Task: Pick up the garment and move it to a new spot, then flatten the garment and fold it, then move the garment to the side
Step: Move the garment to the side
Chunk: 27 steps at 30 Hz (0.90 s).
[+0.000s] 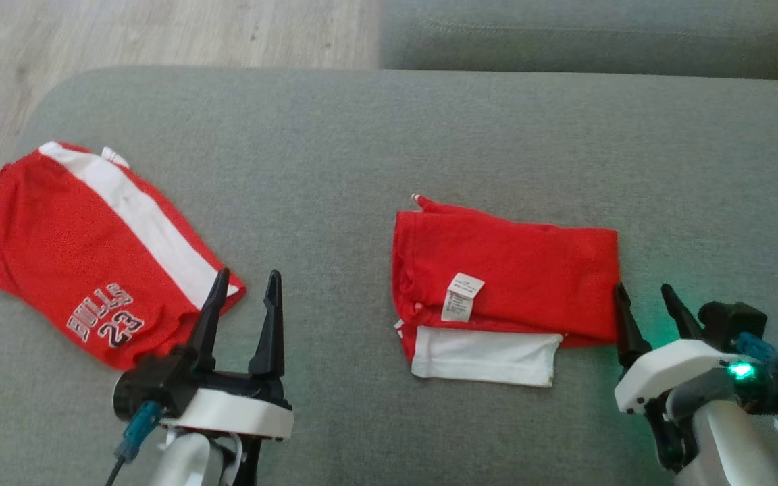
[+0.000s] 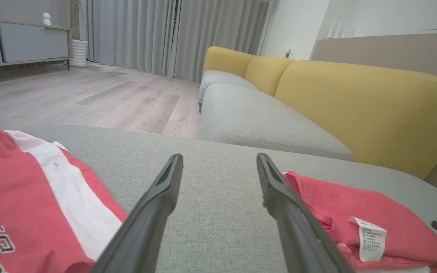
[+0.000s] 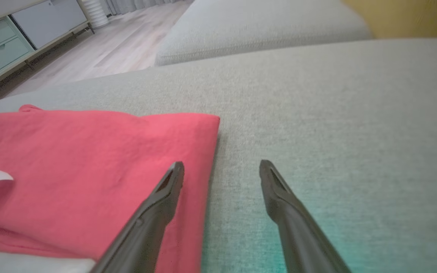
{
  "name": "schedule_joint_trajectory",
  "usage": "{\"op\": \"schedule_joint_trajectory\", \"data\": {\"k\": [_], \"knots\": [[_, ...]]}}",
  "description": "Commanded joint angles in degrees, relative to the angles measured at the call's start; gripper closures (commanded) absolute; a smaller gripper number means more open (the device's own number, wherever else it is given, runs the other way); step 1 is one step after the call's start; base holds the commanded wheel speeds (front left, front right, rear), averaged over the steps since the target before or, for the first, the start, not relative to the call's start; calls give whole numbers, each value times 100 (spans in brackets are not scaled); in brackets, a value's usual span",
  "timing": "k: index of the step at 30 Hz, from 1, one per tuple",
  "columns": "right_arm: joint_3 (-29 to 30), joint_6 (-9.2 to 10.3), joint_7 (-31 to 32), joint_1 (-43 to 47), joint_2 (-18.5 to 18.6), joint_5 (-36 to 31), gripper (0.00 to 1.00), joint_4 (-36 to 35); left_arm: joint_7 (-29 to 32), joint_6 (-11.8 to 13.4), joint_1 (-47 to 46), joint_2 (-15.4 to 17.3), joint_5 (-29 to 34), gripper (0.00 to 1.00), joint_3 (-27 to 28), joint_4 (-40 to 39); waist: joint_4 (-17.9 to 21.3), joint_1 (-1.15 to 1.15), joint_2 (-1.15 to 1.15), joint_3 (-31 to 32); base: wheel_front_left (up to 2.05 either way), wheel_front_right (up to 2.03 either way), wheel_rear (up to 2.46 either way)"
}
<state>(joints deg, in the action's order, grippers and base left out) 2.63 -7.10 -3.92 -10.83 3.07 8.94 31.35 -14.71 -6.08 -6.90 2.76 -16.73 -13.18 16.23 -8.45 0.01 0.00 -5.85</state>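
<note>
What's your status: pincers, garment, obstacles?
Left pincer open, empty. Right pincer open at edge of folded garment. It lies on grey cushion. Bulls shorts left, apart.

The cushion is showing grey woven cloth, matt and slightly rough. The garment is lying as soft matt red cloth, its white label looking smooth and papery. At 9 o'clock, the jersey is looking equally matt. The left gripper is showing dark, matt plastic fingers.
</note>
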Motion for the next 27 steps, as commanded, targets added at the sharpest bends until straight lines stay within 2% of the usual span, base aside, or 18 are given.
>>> {"op": "schedule_joint_trajectory", "data": {"k": [1,12,13,14,15,22,27], "knots": [[-187,-39,1,-306,-16,160,0,-63,-29,-28,-270,12,-13,0,136,-148,-80,-1,0,-81,0,0,0],[-543,-39,-54,-625,-18,301,0,815,-29,-59,-381,12,1,0,126,-80,-146,-1,0,-235,0,0,0],[-570,-39,-56,-653,-18,315,8,889,-29,-61,-381,12,10,0,120,-70,-143,-1,0,-232,0,0,0],[-596,-39,-68,-684,-18,325,48,951,-29,-64,-381,12,18,0,118,-61,-139,-1,0,-231,0,0,0],[-623,-39,-91,-714,-19,295,100,1007,-29,-66,-381,12,26,0,117,-50,-133,-1,0,-222,0,0,0],[-577,-39,-324,-891,-19,-148,100,1179,-29,-71,-335,12,80,0,142,-29,7,-1,0,-71,0,0,0],[-548,-39,-358,-1050,37,-636,100,1119,-29,-71,-281,12,128,0,158,-43,303,-1,0,64,0,0,0]]}}
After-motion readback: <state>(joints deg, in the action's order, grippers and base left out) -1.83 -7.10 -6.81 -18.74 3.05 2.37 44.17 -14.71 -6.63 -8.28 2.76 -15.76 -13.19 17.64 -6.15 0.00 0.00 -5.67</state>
